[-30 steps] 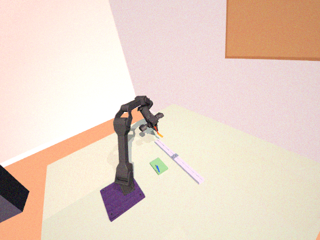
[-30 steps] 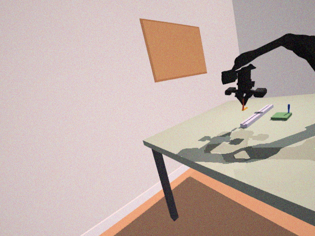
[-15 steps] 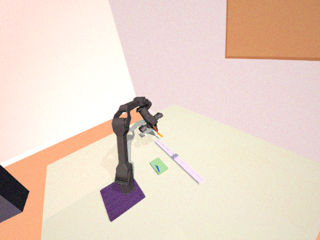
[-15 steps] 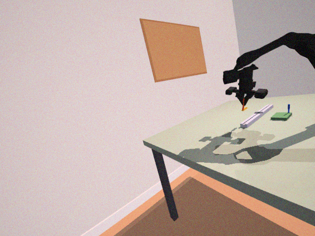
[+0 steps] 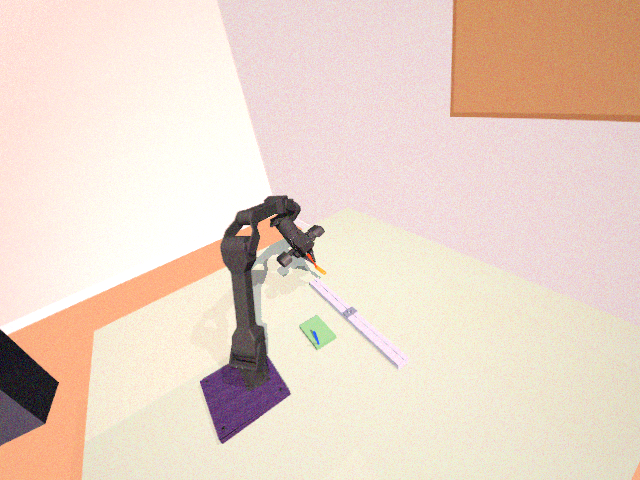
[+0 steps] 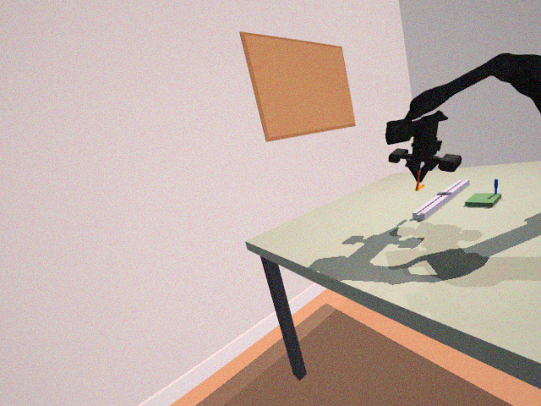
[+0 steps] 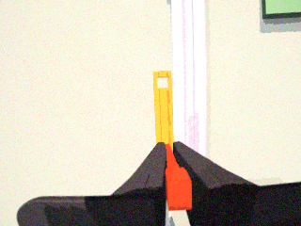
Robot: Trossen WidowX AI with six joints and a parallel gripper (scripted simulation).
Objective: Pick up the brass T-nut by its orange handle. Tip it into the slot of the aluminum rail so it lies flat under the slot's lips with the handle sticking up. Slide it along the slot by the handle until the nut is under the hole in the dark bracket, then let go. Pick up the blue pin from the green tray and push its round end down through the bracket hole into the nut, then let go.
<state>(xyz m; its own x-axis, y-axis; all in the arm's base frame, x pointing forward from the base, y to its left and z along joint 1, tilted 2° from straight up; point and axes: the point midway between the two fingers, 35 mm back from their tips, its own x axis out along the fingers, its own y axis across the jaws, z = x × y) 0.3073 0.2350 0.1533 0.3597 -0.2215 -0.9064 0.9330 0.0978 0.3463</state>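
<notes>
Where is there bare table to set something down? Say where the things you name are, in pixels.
There is bare table between the purple base plate point(image 5: 242, 408) and the green tray point(image 5: 325, 333), and a wide stretch on the rail's point(image 5: 374, 338) far side from the tray. It is crowded at the rail's near end, where the pincer point(image 5: 312, 261) point(image 6: 418, 182) point(image 7: 168, 149) holds the T-nut point(image 5: 321, 269) point(image 6: 419, 188) point(image 7: 164, 113).

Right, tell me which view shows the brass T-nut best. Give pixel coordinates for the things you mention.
The wrist view: the brass T-nut point(image 5: 321, 269) point(image 6: 419, 188) point(image 7: 164, 110) appears large there, its square hole visible. The top and exterior views show only a small yellow piece below the gripper point(image 5: 313, 262) point(image 6: 418, 181) point(image 7: 169, 144).
</notes>
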